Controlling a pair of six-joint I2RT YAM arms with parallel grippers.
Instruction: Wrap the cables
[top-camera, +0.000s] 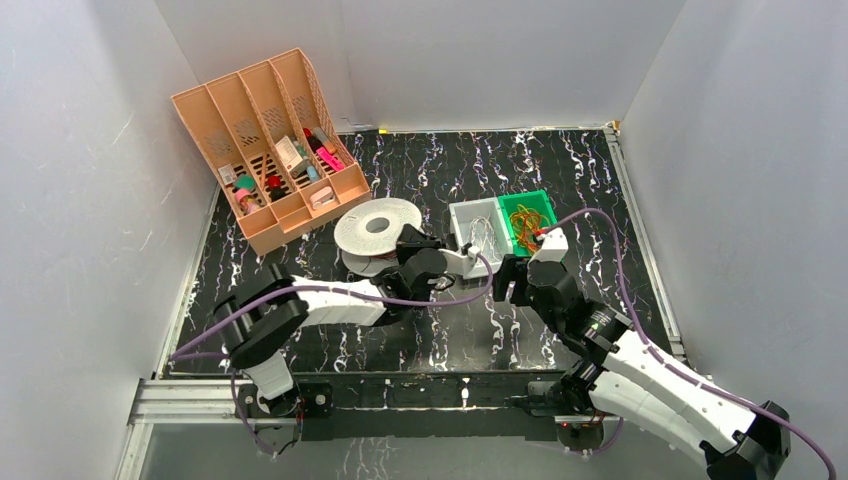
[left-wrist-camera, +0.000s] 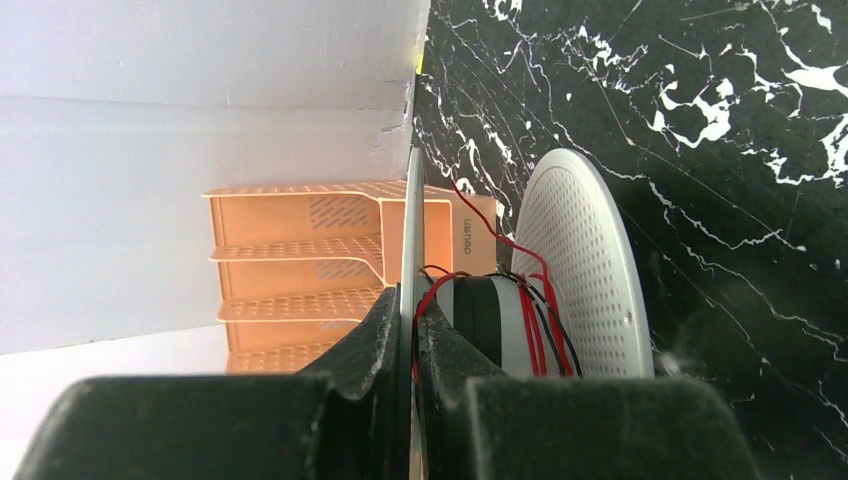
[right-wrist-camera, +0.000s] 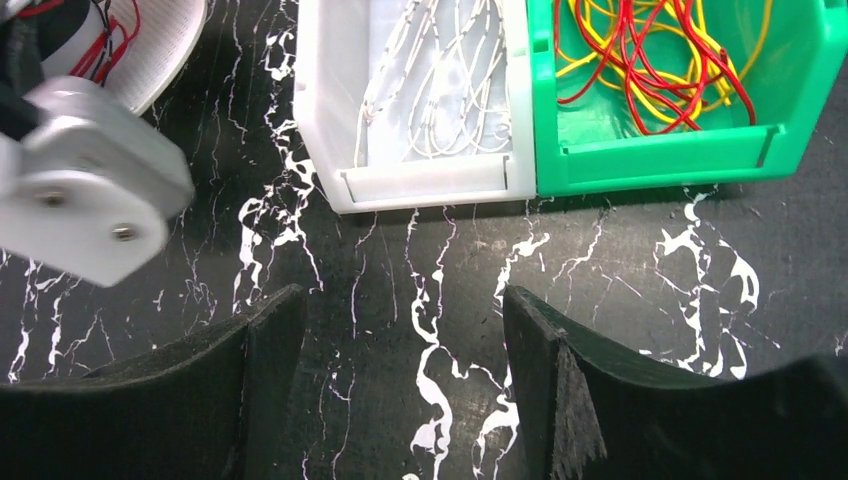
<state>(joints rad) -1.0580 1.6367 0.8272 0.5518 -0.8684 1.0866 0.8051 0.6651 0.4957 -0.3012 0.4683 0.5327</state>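
A white perforated spool (top-camera: 378, 228) stands left of mid-table. Thin red and black cables (left-wrist-camera: 535, 330) are wound on its core, and one red strand runs up past the rim. My left gripper (left-wrist-camera: 412, 300) is shut on the spool's thin flange (left-wrist-camera: 411, 230), with a red strand beside its inner finger. More loose red and yellow cables (right-wrist-camera: 650, 50) lie tangled in the green bin (right-wrist-camera: 650, 165). My right gripper (right-wrist-camera: 400, 310) is open, with only bare tabletop between its fingers, just in front of the bins. In the top view it (top-camera: 508, 288) hovers right of the left wrist.
A white bin (right-wrist-camera: 420, 185) with thin white wires adjoins the green bin's left side. An orange slotted organizer (top-camera: 265, 140) holding small items stands at the back left. White walls enclose the black marbled table (top-camera: 580, 180). Thick purple arm cables arch over the middle.
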